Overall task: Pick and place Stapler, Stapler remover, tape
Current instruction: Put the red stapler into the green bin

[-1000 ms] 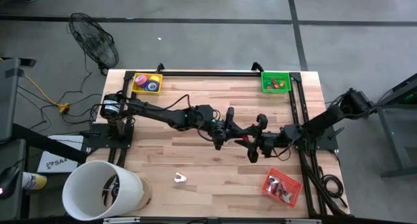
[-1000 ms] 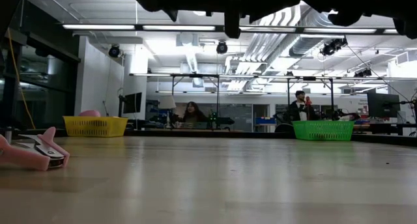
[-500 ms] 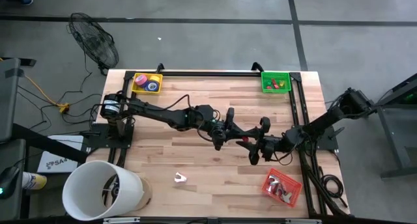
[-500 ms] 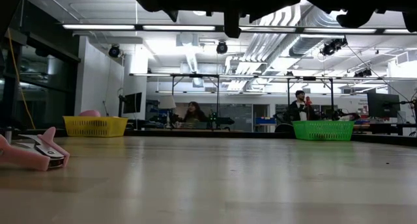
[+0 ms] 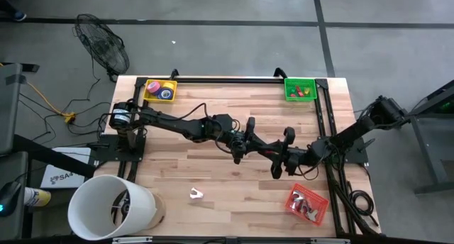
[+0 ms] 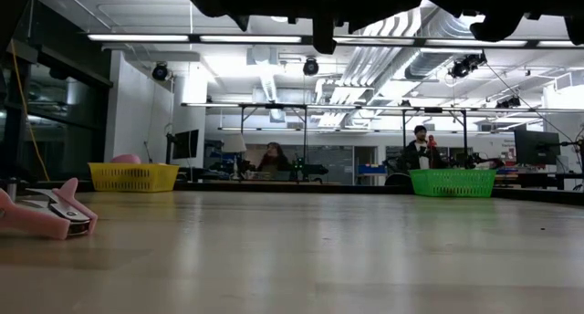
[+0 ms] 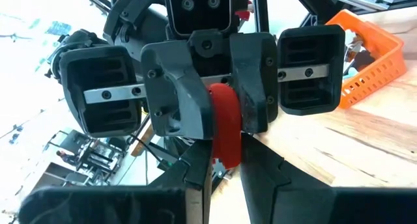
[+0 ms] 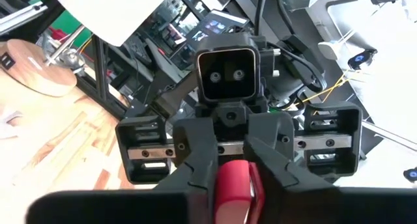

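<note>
Left gripper (image 8: 232,173) clamped on red item (image 7: 225,138), table centre; right gripper (image 7: 223,108) clamped on the same item from the 3 o'clock side.

Mid-air handover, both sets of fingers closed on the item at once. It is probably the stapler, but too little shows to be sure. To pass it well, one gripper should let go fully before either arm pulls away, and the arms should stay level so the item does not twist. The left arm gives. The pink staple remover (image 5: 196,195) lies at 7 o'clock, well apart. Yellow bin (image 5: 151,95) at 11 o'clock, green bin (image 5: 299,80) at 1, orange basket (image 5: 319,201) at 5. No brand or label is readable on the item or grippers.
</note>
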`<state>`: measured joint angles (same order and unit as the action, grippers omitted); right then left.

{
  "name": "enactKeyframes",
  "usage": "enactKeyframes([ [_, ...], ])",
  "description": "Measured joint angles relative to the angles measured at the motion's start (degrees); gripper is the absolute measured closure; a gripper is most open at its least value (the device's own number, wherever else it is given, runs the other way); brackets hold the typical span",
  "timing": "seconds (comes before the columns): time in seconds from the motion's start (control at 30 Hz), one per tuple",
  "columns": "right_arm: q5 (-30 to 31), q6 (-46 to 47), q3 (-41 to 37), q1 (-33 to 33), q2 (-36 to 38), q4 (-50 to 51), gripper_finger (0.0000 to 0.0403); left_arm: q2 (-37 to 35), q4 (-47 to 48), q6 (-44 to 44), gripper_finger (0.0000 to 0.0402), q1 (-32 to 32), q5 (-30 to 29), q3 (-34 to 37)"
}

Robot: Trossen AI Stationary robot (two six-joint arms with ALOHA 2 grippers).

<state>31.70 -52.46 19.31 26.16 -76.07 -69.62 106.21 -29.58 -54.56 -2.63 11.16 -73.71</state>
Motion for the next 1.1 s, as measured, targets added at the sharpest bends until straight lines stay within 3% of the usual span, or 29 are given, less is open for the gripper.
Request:
enactKeyframes([
  [0.47,3.0,-0.2,0.0,1.6,-0.1,-1.1,0.0351,0.0,-0.3,-0.2,0.0346,0.0,-0.6,-0.2],
  [0.87,6.5,0.3,0.0,1.7,-0.1,-0.7,0.0352,0.0,0.2,-0.6,0.0245,0.0,-4.9,-0.2],
  [0.97,9.9,0.3,0.0,1.7,-0.1,-0.5,0.0352,-0.1,1.1,-0.4,0.0219,0.0,-9.5,-0.3],
  [1.1,19.4,0.2,-0.1,1.6,-0.1,-0.5,0.0352,-0.3,2.9,-0.4,0.0196,0.0,-20.0,-0.3],
])
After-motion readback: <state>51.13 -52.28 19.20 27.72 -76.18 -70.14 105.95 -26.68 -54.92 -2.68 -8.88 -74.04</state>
